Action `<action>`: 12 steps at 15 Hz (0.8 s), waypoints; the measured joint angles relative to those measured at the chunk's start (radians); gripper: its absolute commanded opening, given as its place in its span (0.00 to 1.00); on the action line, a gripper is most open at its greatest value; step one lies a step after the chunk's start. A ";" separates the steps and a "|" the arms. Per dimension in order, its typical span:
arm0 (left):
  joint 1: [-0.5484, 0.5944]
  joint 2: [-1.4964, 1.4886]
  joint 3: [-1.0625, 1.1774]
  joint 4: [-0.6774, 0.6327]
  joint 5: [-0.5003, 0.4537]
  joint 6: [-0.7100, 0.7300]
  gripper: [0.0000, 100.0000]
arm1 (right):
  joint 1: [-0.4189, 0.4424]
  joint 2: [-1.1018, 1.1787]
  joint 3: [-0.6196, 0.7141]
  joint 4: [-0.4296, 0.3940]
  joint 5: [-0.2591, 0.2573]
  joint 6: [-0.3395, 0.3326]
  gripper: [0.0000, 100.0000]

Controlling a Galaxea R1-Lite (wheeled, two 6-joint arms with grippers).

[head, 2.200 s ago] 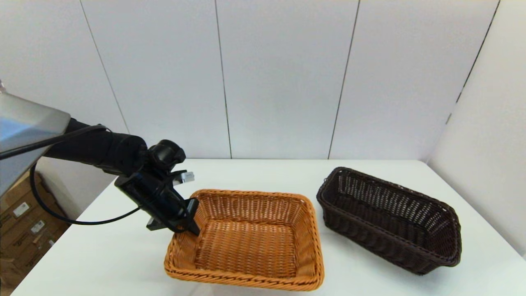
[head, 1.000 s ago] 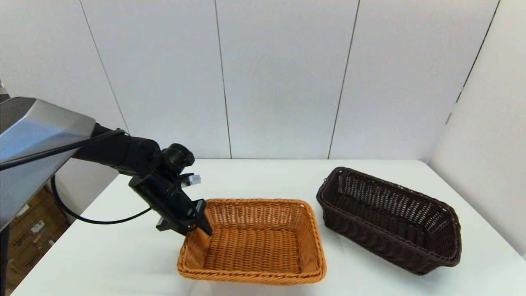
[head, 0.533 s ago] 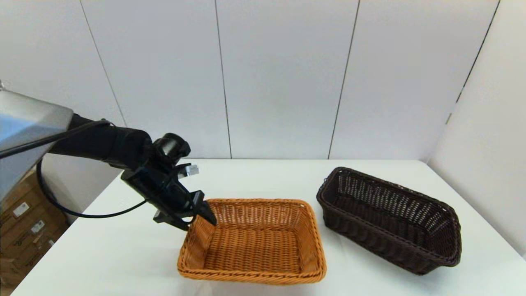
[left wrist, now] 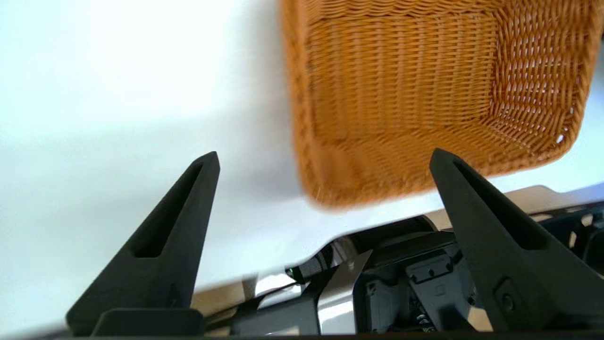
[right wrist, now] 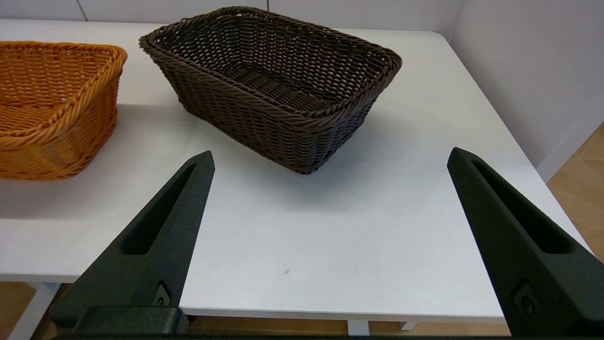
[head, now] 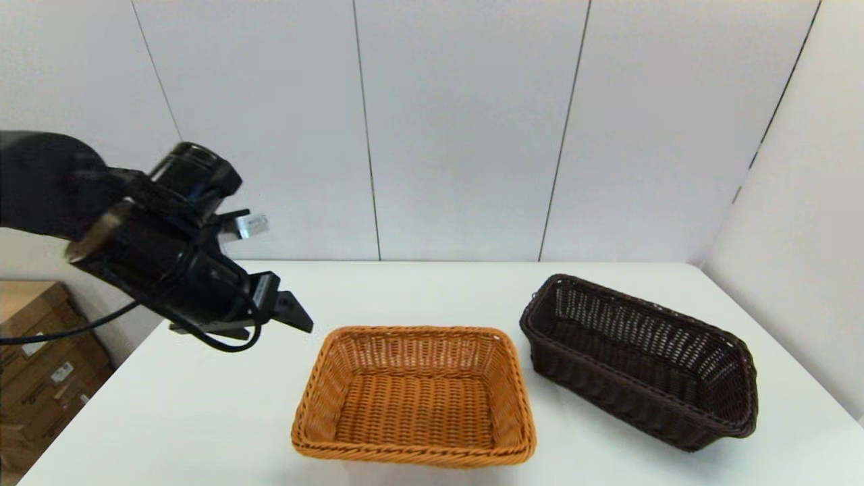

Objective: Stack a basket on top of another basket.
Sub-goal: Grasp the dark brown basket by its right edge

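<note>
Now the left gripper [head: 297, 317] hangs in the air above the white table [head: 202, 405], up and off to the left of the orange-tan rectangular woven wicker basket [head: 415, 398], touching nothing. Its two black fingers [left wrist: 174, 222] are spread wide apart with only empty space between them, and from the left wrist view the orange basket [left wrist: 424, 94] lies below and beyond them, clear of both tips. That orange basket sits flat on the table near the front edge, roughly in the middle. Just to its right, with a narrow strip of bare table between the two, stands the dark brown rectangular woven wicker basket with open-weave sides and a braided rim [head: 641, 358], turned at an angle so that one corner points toward the orange one. Neither basket rests on the other. The right gripper [right wrist: 330, 160] hangs in the air at the near side of the table, short of the dark brown basket [right wrist: 278, 89], its fingers [right wrist: 160, 226] likewise splayed wide and holding nothing.
</note>
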 measured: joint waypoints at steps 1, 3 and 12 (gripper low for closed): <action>0.001 -0.059 0.016 0.012 0.016 -0.015 1.00 | 0.000 0.000 0.000 0.000 0.000 0.000 1.00; 0.006 -0.185 0.069 0.027 0.031 -0.040 1.00 | 0.000 0.000 0.000 0.000 0.000 0.000 1.00; 0.011 -0.740 0.359 0.068 0.089 -0.104 1.00 | 0.000 0.000 0.000 0.000 0.000 -0.001 1.00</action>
